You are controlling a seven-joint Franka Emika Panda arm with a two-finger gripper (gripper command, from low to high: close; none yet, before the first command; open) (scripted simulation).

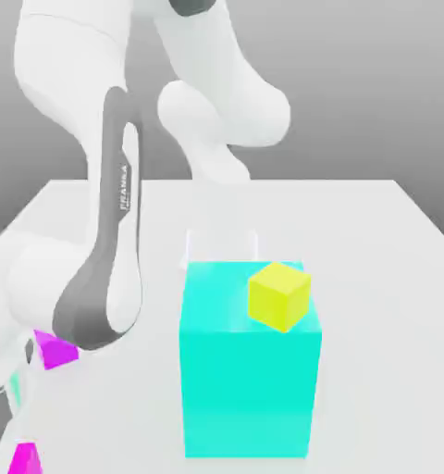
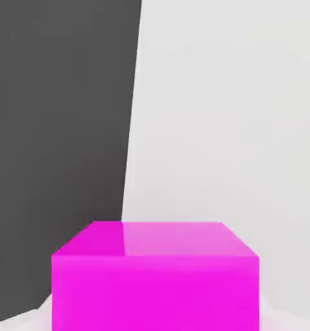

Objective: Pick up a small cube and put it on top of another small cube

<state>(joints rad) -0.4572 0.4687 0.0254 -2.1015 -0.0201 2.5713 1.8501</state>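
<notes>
A magenta small cube (image 2: 155, 275) looms close in the hand view, held in my gripper above the white table's edge. In the exterior view that cube (image 1: 24, 458) shows at the bottom left corner, with my gripper (image 1: 18, 442) shut around it; the arm hides most of the hand. A second magenta piece (image 1: 55, 350) peeks out behind the arm's lower link. A small yellow cube (image 1: 280, 296) sits tilted on the top face of a large cyan block (image 1: 249, 389).
The white table (image 1: 383, 241) stretches behind and to the exterior view's right of the cyan block. The arm's bulky white links (image 1: 105, 278) stand over the exterior view's left side. Dark floor (image 2: 54, 116) lies past the table edge.
</notes>
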